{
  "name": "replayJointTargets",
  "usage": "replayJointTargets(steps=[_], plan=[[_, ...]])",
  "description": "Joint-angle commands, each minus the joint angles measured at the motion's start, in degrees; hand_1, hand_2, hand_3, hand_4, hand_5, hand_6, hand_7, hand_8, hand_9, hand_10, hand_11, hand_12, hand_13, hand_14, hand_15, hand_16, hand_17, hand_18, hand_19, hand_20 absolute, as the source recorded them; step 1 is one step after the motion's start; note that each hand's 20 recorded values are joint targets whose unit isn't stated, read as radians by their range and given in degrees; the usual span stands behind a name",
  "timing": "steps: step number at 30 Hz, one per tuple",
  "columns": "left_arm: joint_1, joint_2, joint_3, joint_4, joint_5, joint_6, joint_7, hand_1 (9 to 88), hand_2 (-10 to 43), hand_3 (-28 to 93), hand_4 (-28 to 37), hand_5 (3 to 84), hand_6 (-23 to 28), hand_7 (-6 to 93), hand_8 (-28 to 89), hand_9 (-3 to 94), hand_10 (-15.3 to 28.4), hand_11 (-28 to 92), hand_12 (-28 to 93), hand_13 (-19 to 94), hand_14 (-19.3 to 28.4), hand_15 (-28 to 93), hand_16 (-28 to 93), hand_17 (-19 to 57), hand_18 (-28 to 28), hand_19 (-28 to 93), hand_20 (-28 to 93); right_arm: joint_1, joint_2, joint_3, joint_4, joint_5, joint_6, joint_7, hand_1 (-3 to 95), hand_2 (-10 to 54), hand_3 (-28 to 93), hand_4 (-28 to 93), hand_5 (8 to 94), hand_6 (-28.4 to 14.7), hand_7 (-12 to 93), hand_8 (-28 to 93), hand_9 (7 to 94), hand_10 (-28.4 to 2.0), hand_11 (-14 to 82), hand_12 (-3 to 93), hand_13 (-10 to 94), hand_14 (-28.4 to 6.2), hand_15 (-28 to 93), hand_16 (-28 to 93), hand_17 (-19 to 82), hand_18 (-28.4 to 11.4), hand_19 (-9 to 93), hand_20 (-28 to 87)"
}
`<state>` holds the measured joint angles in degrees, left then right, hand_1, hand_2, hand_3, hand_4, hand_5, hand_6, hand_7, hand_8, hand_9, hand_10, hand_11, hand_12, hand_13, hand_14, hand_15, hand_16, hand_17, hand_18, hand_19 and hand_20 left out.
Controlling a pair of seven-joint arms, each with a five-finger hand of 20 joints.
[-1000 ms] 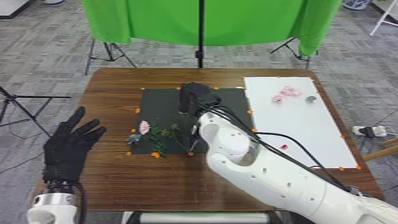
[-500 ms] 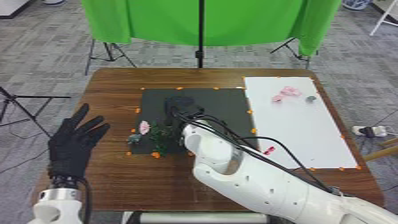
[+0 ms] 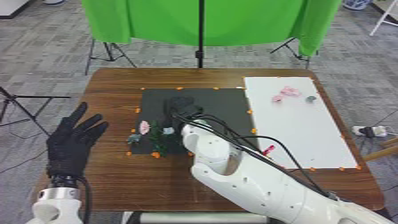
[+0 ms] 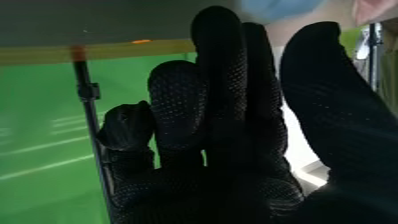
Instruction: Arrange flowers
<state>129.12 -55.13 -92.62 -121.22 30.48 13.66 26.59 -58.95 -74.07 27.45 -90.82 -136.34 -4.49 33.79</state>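
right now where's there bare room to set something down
Bare: the middle of the white sheet, nearer than the pink flowers; the brown table between left hand and right arm. Crowded: the black mat's near left corner, with another pink flower and greenery.

Pink flower, greenery on black sheet; pink blooms on white.

My right hand wears black cloth, matt and finely dimpled; my left hand, at eight o'clock, has the same matt black fabric; my right arm, at five o'clock, is smooth, slightly glossy white, like plastic; beneath me the table is smooth brown wood; at three o'clock the white sheet looks smooth and papery; at twelve, the green drape is soft, folded cloth.
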Motion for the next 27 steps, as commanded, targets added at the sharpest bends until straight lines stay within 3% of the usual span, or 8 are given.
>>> replayJointTargets(steps=[1, 8, 13, 14, 21, 23, 26, 27], plan=[[3.82, -0.58, -0.55, -0.82, -0.53, 0.46, 0.97, 19.8, 7.6, 74, -28.3, 33.7, 6.7, 9.1, -7, 35.0, 19.0, 26, 14, 25, 26.0, 53, -5, -8.4, 26.2, 48, 27, -0.3, 2.56, 3.71, -5.77, -0.88, 1.18, -1.47, 38.6, -9.5, 76, -28, 69.5, 3.0, 14, -12, 76.8, -10.2, 41.0, 18.5, 63, -10.8, 82, 16, 26, -22.8, 93, 62], [4.41, 0.81, 0.48, -1.02, -1.69, 1.08, 3.5, 19.9, 7.6, 75, -28.3, 33.6, 6.7, 9.3, -7, 35.0, 19.1, 26, 14, 25, 25.9, 53, -5, -8.5, 26.2, 49, 28, 3.31, 17.95, 9.45, -8.97, 8.32, 9.77, 6.37, 37.0, -9.5, 76, -28, 68.6, 2.5, 13, -12, 74.8, -11.4, 39.9, 17.6, 61, -11.7, 82, 16, 26, -22.8, 93, 63], [5.36, 0.83, 0.61, -1.2, -2.09, 1.38, 4.26, 20.0, 7.6, 75, -28.3, 33.6, 6.7, 9.4, -8, 35.0, 19.0, 26, 14, 25, 25.8, 53, -5, -8.5, 26.2, 48, 28, 3.01, 27.51, 15.26, -5.24, 14.25, 10.71, 9.65, 36.1, -9.5, 78, -28, 63.0, 1.2, 14, -12, 66.8, -14.0, 27.4, 14.0, 54, -12.9, 76, 12, 23, -22.6, 93, 61], [5.21, 0.17, 0.27, -1.15, -1.49, 1.0, 3.16, 20.0, 7.6, 74, -28.3, 33.6, 6.7, 9.4, -8, 35.0, 19.0, 26, 14, 25, 25.9, 53, -5, -8.4, 26.2, 48, 28, 2.3, 28.66, 16.36, -4.37, 14.27, 10.15, 10.22, 35.9, -9.5, 78, -28, 62.2, 1.2, 14, -12, 65.9, -14.4, 26.0, 13.8, 53, -13.0, 75, 11, 23, -22.5, 93, 61], [4.93, -0.04, 0.27, -1.08, -1.44, 0.86, 2.87, 20.0, 7.6, 75, -28.3, 33.5, 6.7, 9.3, -8, 35.0, 19.1, 26, 14, 25, 26.1, 53, -5, -8.4, 26.2, 49, 28, 0.7, 30.17, 18.46, -0.77, 15.86, 2.06, 10.84, 34.9, -9.5, 80, -28, 58.8, 2.5, 15, -13, 59.5, -16.2, 19.0, 13.0, 49, -13.5, 73, 9, 21, -22.2, 93, 61], [4.99, 1.24, 0.76, -1.14, -2.57, 1.38, 3.77, 20.1, 7.6, 75, -28.3, 33.5, 6.7, 9.3, -8, 35.0, 19.1, 26, 14, 25, 26.0, 53, -5, -8.4, 26.2, 49, 28, -0.05, 28.16, 19.34, -0.34, 15.32, -1.21, 13.56, 34.8, -9.5, 80, -28, 58.4, 2.8, 15, -13, 58.9, -16.4, 18.4, 13.1, 49, -13.7, 73, 9, 21, -22.5, 93, 61], [4.81, 1.44, 0.96, -0.99, -2.66, 1.15, 3.72, 20.2, 7.7, 74, -28.3, 33.5, 6.7, 9.3, -8, 35.0, 19.0, 26, 14, 25, 25.9, 53, -5, -8.3, 26.1, 49, 28, 0.27, 26.83, 18.32, 0.97, 16.27, -2.85, 14.03, 34.8, -9.5, 80, -28, 58.2, 2.9, 15, -13, 58.3, -16.9, 17.9, 13.3, 48, -14.4, 73, 9, 21, -24.3, 93, 60], [4.74, 2.67, 1.56, -0.96, -3.61, 1.69, 4.7, 20.2, 7.7, 74, -28.3, 33.5, 6.7, 9.4, -8, 35.0, 19.0, 26, 14, 26, 25.9, 53, -5, -8.3, 26.1, 49, 27, 0.11, 26.4, 18.07, 1.6, 15.2, -2.5, 13.62, 35.0, -9.5, 80, -28, 58.0, 3.1, 15, -13, 58.2, -17.1, 17.7, 13.3, 48, -14.5, 73, 9, 21, -24.3, 93, 60]])
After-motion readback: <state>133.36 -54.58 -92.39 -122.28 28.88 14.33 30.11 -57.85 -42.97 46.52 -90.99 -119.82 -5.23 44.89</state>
